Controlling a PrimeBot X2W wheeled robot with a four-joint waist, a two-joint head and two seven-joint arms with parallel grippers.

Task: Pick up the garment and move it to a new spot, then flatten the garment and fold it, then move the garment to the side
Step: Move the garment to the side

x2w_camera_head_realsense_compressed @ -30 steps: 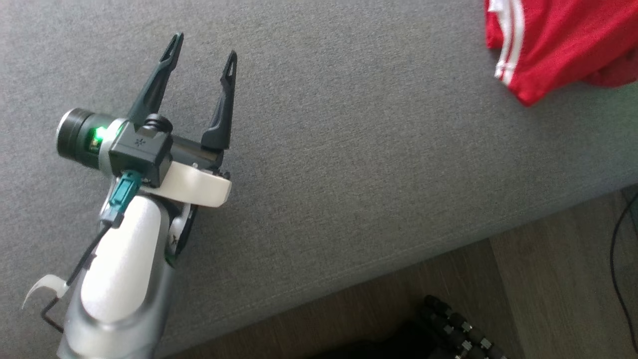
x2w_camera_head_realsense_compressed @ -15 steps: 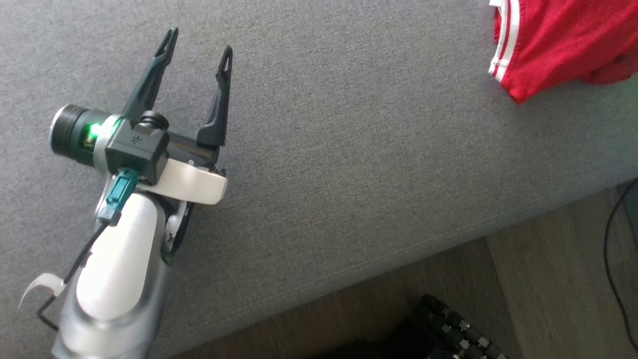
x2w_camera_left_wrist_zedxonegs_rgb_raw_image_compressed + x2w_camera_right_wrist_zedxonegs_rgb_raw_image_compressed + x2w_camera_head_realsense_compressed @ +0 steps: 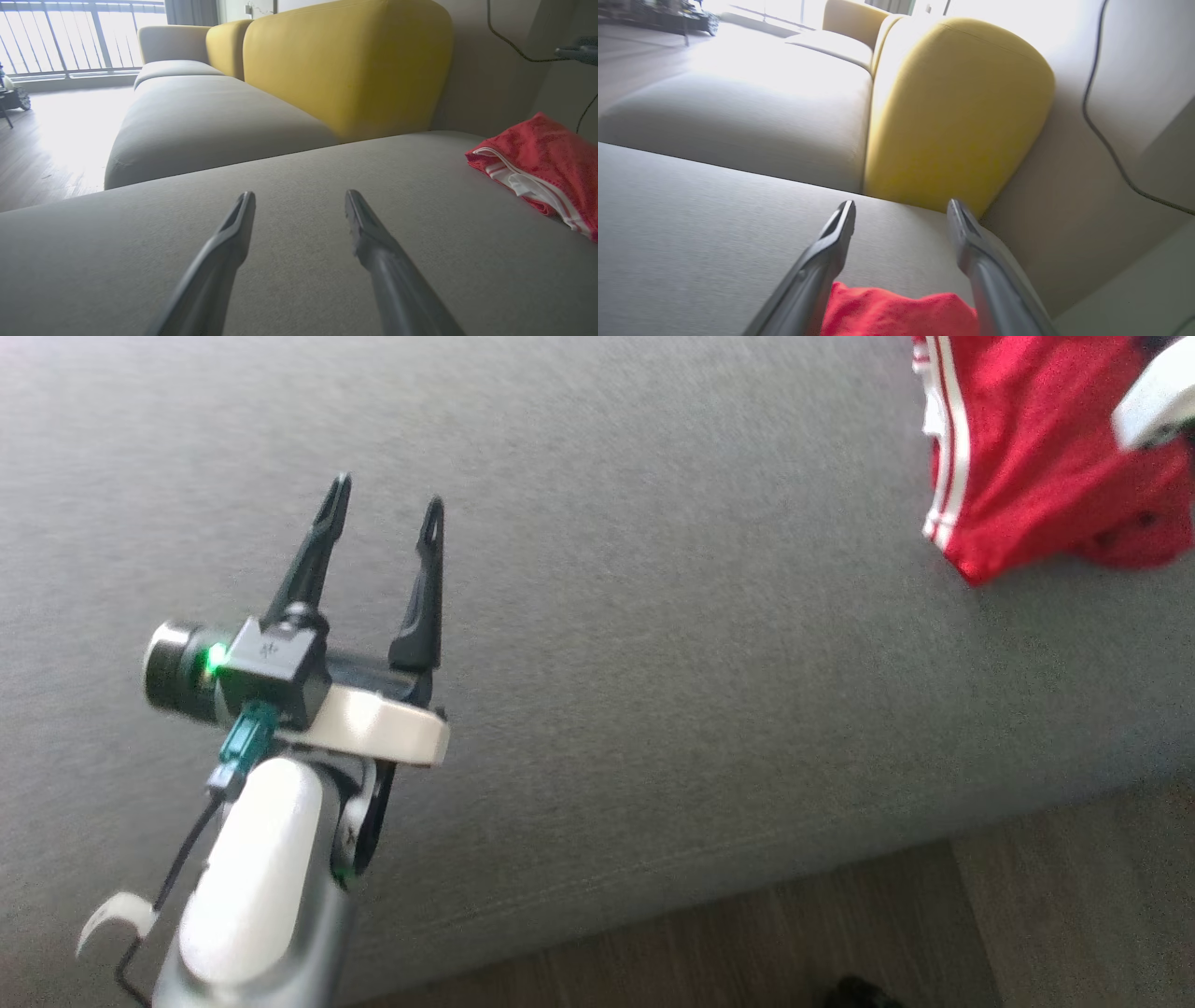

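The garment (image 3: 1018,457) is red with white stripes along one edge and lies folded in a heap on the grey sofa seat (image 3: 653,663) at the far right. In the left wrist view the garment (image 3: 546,154) is off to the right. My left gripper (image 3: 387,493) is open and empty over bare seat, well left of it; the left gripper (image 3: 300,195) has nothing between its fingers. My right gripper (image 3: 901,204) is open, and the garment (image 3: 896,312) lies low between its fingers, near their base. A pale part of my right arm (image 3: 1153,401) hangs over the garment's right side.
A yellow back cushion (image 3: 345,65) stands behind the seat, with a second grey seat (image 3: 205,116) beyond it. The seat's front edge drops to a wooden floor (image 3: 747,952). A dark cable (image 3: 1101,126) runs down the wall at the right.
The head camera has shifted. A pale part of my right arm has come into view over the garment, and the right gripper has opened. The left gripper stays open.
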